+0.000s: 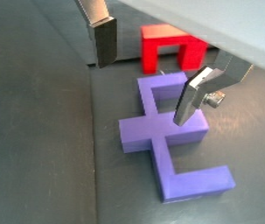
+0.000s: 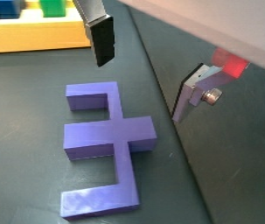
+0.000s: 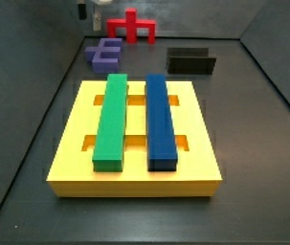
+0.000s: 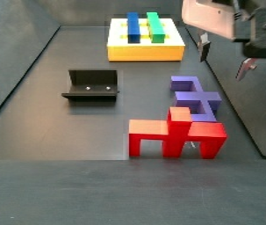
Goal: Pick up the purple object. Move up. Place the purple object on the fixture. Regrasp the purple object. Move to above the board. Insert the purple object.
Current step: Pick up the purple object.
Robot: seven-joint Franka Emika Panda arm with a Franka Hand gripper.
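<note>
The purple object [image 1: 167, 131] lies flat on the dark floor, next to the red piece [image 1: 170, 48]. It also shows in the wrist view [image 2: 105, 144] and in both side views [image 3: 105, 53] [image 4: 196, 95]. My gripper [image 1: 146, 74] is open and empty, hovering above the purple object's middle. It touches nothing. Both fingers are high above the object. In a side view the gripper [image 4: 226, 60] hangs above and behind the purple object.
The red piece [image 4: 176, 136] stands right beside the purple object. The dark fixture [image 4: 90, 85] stands on the floor apart from it. The yellow board [image 3: 134, 163] holds a green bar [image 3: 111, 120] and a blue bar [image 3: 160, 120]. Grey walls enclose the floor.
</note>
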